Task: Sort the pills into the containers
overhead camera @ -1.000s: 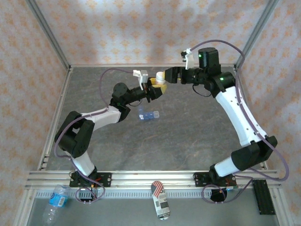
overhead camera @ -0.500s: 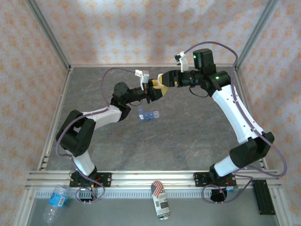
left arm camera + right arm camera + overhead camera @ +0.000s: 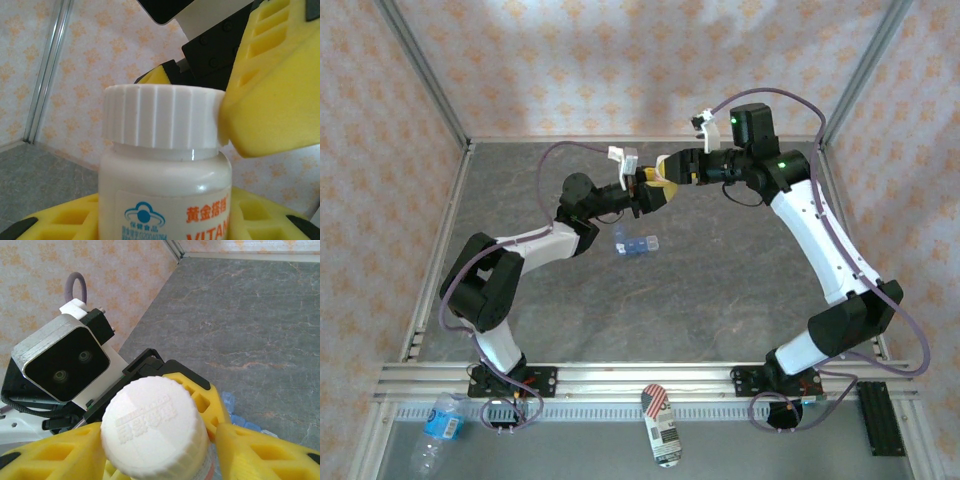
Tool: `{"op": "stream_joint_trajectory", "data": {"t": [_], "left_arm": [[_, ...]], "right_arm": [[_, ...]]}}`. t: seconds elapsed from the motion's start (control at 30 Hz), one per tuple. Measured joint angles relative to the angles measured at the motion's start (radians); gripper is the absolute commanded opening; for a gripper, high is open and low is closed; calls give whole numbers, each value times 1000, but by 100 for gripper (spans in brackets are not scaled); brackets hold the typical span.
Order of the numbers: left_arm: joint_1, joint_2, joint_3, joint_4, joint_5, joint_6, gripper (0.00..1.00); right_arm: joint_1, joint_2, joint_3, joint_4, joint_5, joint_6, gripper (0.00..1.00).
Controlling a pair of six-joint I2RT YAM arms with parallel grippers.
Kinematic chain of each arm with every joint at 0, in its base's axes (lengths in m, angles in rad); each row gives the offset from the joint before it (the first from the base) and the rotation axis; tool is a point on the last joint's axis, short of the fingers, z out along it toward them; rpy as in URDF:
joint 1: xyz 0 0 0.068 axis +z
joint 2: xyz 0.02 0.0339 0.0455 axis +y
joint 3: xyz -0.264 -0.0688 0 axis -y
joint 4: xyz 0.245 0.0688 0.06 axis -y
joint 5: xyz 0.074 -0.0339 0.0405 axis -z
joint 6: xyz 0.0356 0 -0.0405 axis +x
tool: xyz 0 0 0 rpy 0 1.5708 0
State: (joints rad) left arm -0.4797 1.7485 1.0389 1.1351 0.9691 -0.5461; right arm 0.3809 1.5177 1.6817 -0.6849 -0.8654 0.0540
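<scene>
A white bottle (image 3: pixel 658 181) with a ribbed cap (image 3: pixel 162 117) is held upright above the back of the table. My left gripper (image 3: pixel 651 197) is shut on its body, its yellow fingers (image 3: pixel 60 222) on either side of the label. My right gripper (image 3: pixel 155 440) comes from the right and is part open around the cap (image 3: pixel 152 432); one of its fingers (image 3: pixel 270 90) presses the cap's side. The blue containers (image 3: pixel 636 243) lie on the table below, and a corner of them (image 3: pixel 227 402) peeks out past the bottle. The pills are hidden.
The grey table (image 3: pixel 720 290) is ringed by aluminium posts and patterned walls. Outside the near rail lie a water bottle (image 3: pixel 438 425) and a striped object (image 3: pixel 662 425).
My right gripper has moved left onto the bottle's cap and its jaws have narrowed around it. The left arm and bottle have stayed put.
</scene>
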Motion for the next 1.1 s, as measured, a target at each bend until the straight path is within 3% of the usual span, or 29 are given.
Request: {"op": "stream_joint_trajectory", "data": {"t": [0.13,0.53,0.67,0.9,1.1], "left_arm": [[-5,8,2,0,1,-7,0],[-10,9,8,0,18,-7,0],[-10,9,8,0,19,-8,0],[-11,10,10,0,21,-14,0],[-11,10,10,-16,4,4,0]], "right_arm": [[0,0,0,0,1,-5,67],[0,0,22,0,5,-3,62],[0,0,22,0,5,-2,56],[-1,2,22,-4,11,-8,33],[0,2,16,-2,31,-3,29]]}}
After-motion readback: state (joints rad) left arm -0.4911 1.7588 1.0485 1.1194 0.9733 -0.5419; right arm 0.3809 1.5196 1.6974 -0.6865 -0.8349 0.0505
